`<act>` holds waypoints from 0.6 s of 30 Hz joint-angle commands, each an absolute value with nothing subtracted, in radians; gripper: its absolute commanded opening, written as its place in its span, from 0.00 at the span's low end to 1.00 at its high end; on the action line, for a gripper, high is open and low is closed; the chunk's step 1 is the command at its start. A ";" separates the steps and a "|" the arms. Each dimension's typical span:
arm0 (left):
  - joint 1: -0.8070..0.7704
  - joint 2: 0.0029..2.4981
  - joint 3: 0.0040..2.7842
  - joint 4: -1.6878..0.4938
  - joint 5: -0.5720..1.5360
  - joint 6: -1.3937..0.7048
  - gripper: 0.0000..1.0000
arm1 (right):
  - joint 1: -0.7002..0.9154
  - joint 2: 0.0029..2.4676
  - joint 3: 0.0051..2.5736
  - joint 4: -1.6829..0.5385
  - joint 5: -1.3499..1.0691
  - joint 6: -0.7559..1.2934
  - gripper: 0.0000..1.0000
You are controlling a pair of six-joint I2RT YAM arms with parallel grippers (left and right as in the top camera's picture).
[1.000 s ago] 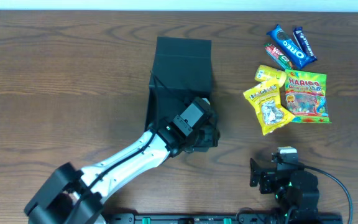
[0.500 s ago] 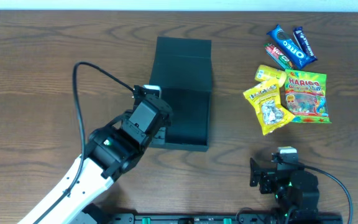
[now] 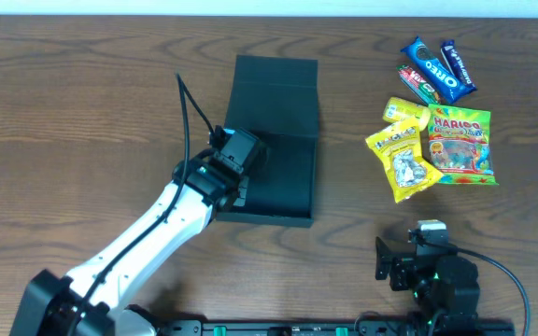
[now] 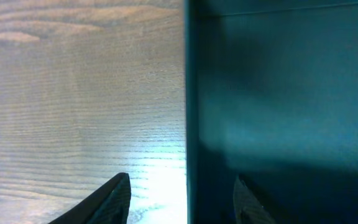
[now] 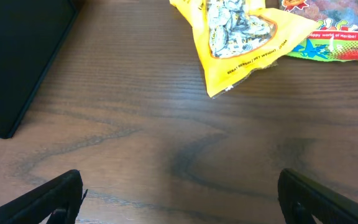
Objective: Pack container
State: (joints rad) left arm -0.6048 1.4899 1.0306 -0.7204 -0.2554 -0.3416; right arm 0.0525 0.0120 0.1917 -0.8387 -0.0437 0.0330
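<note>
An open dark container (image 3: 283, 173) sits in the middle of the table (image 3: 82, 112), its lid flap (image 3: 276, 89) laid back on the far side and the snack packets (image 3: 437, 140) well apart to its right. The left gripper (image 4: 180, 198) straddles the box's left wall, jaws parted and not pinching. The right gripper (image 5: 179, 186) rests wide open and empty. The box looks light, stiff-walled and matte, so a pinch on that wall's rim should hold, though the box may slide.

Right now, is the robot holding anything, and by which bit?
Nothing yet. The left gripper straddles the left wall of the container, jaws not touching it; the right gripper hangs open and empty.
</note>
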 commanded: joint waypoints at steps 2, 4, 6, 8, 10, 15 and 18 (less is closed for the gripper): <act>-0.558 1.550 1.015 -0.694 -0.205 -0.310 0.49 | 0.059 0.007 0.187 -0.838 -0.033 0.040 0.99; -0.542 1.573 1.009 -0.681 -0.185 -0.310 0.44 | 0.059 0.007 0.187 -0.838 -0.033 0.040 0.99; -0.526 1.591 1.002 -0.667 -0.159 -0.311 0.36 | 0.059 0.007 0.187 -0.838 -0.033 0.040 0.99; -0.513 1.599 0.995 -0.652 -0.127 -0.315 0.29 | 0.059 0.007 0.187 -0.838 -0.033 0.040 0.99; -0.495 1.603 0.982 -0.630 -0.090 -0.329 0.24 | 0.059 0.007 0.187 -0.838 -0.033 0.040 0.99; -0.482 1.603 0.982 -0.627 -0.009 -0.343 0.06 | 0.059 0.007 0.187 -0.838 -0.033 0.040 0.99; -0.482 1.603 0.982 -0.628 0.029 -0.369 0.06 | 0.059 0.007 0.187 -0.838 -0.033 0.040 0.99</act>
State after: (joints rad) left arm -0.4858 1.5959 0.9913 -0.6243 -0.0383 -0.3363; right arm 0.0528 0.0120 0.1917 -0.8391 -0.0437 0.0330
